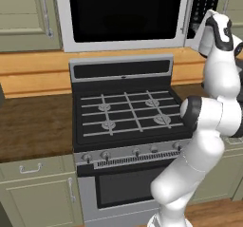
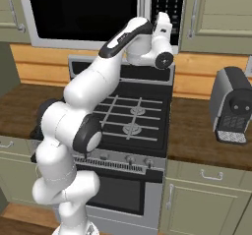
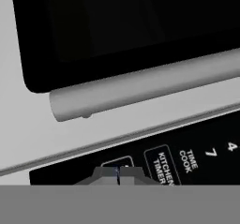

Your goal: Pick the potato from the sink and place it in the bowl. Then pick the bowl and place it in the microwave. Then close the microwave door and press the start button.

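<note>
With the gripper (image 3: 118,174) pinched together and empty against the microwave (image 1: 126,17) keypad (image 3: 154,164), we judge the stiff flat button needs only a straight, light push.

microwave door (image 1: 124,12): black glass, silver frame | keypad panel (image 2: 168,5): black

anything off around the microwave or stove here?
Nothing stands out. The microwave door sits shut and flush, its handle straight. The gripper, jaws together, is at the keypad. Stove bare, coffee machine upright on the counter.
</note>
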Motion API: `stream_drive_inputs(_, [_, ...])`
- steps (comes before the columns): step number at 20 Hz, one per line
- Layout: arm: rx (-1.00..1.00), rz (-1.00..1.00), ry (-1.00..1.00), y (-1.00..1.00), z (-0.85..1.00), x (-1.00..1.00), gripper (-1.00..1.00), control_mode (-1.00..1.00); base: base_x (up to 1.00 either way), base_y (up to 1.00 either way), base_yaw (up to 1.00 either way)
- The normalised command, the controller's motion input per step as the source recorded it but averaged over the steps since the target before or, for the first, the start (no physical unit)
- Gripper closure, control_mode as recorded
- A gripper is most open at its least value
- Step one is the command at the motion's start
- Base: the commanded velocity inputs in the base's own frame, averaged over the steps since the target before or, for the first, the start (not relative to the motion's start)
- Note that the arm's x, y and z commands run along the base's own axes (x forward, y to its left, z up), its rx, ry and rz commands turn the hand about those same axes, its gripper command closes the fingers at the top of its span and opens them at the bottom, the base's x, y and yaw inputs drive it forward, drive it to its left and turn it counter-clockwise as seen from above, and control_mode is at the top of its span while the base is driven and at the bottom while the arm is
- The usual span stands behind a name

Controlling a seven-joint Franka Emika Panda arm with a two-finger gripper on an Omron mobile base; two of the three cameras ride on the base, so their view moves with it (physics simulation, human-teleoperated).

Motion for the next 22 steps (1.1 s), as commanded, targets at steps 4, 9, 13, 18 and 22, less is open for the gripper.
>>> stream_drive_inputs(4, [0.04, 0.0, -0.09, -0.41, 0.0, 0.11, 1.0, -1.0, 0.0, 0.0, 0.0])
stream_drive_inputs(9, [0.0, 0.0, -0.04, -0.04, -0.09, 0.54, 1.0, -1.0, 0.0, 0.0, 0.0])
stream_drive_inputs(13, [0.0, 0.0, 0.0, 0.0, -0.02, 0.65, 1.0, -1.0, 0.0, 0.0, 0.0])
stream_drive_inputs(18, [0.0, 0.0, -0.03, 0.25, -0.09, 0.12, 1.0, -1.0, 0.0, 0.0, 0.0])
stream_drive_inputs(22, [0.0, 0.01, -0.04, 0.42, -0.11, -0.58, 1.0, -1.0, 0.0, 0.0, 0.0])
